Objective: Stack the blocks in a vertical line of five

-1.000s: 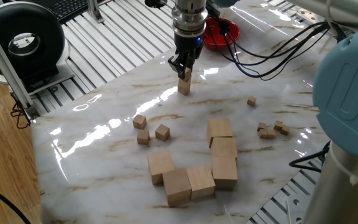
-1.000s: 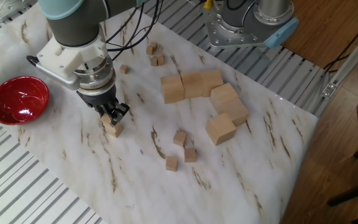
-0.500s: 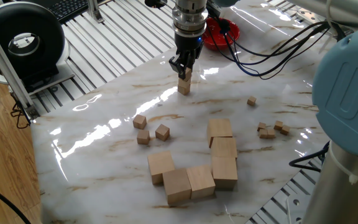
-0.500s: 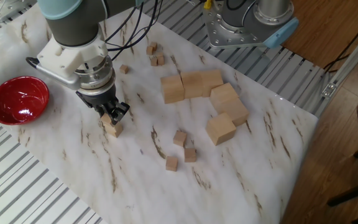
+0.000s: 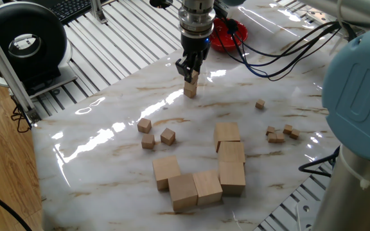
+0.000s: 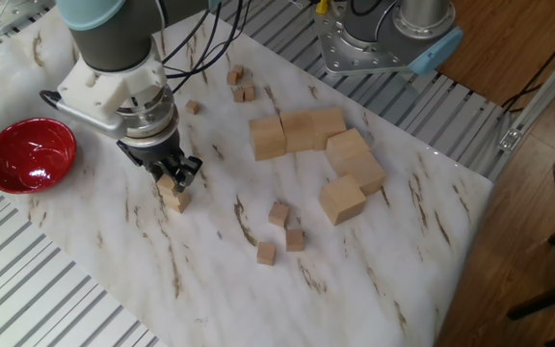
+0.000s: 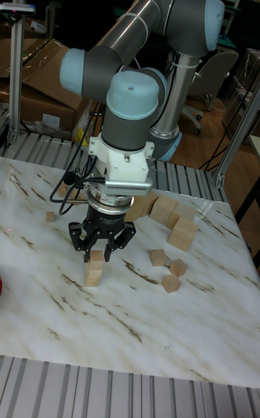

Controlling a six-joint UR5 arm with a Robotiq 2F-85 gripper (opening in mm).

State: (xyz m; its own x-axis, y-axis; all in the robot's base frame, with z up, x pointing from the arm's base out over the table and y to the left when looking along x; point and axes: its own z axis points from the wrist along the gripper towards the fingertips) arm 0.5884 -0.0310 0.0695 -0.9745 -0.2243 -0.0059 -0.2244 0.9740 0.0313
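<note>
Item: small wooden blocks, light wood, plain cubes. Two form a short stack [image 7: 93, 271] on the marble table [image 5: 108, 160], directly beneath the gripper [image 5: 189, 69]; the upper block [image 6: 167, 184] sits between the fingertips, the lower block [image 6: 176, 200] under them on the table. Whether the pads are touching the upper block's sides or standing slightly off them cannot be told; the fingers are spread about one block wide. Three loose blocks [image 5: 153, 134] lie well apart from the fingers, toward the large cubes [image 5: 201, 170]. Tiny cubes [image 5: 280, 133] and a red bowl [image 6: 25, 154] are also present. Handling, judged: light, rigid, smooth-faced, not fragile; easily nudged off line. Grip on two opposite flat side faces, centred.
</note>
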